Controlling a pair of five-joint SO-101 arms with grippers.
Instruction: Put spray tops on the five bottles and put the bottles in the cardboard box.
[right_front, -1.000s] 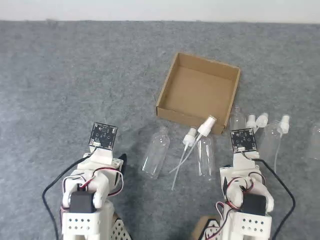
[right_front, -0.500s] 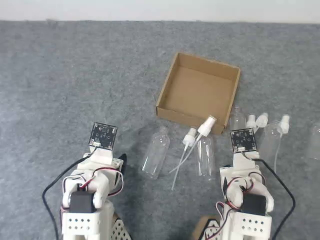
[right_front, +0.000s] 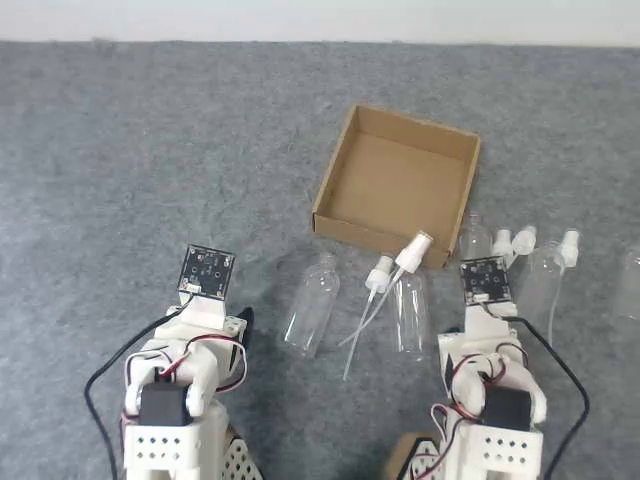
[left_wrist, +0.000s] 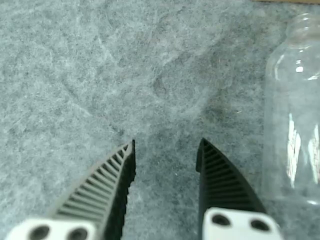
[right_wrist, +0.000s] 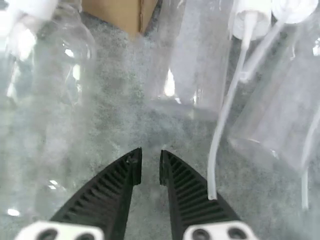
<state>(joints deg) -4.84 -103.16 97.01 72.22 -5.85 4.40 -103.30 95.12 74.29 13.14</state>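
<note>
The cardboard box sits open at the middle back of the mat. Clear bottles lie near it: one left of centre, one beside it, one by the box's corner, one further right, and one at the right edge. White spray tops with long tubes rest between the two centre bottles. More tops lie at the right. My left gripper is open over bare mat, with a bottle beside it. My right gripper is shut and holds nothing, with bottles and a spray tube just ahead.
Grey felt mat covers the table, with wide free room on the left half. The left arm and right arm stand at the front edge. A corner of the box is in the right wrist view.
</note>
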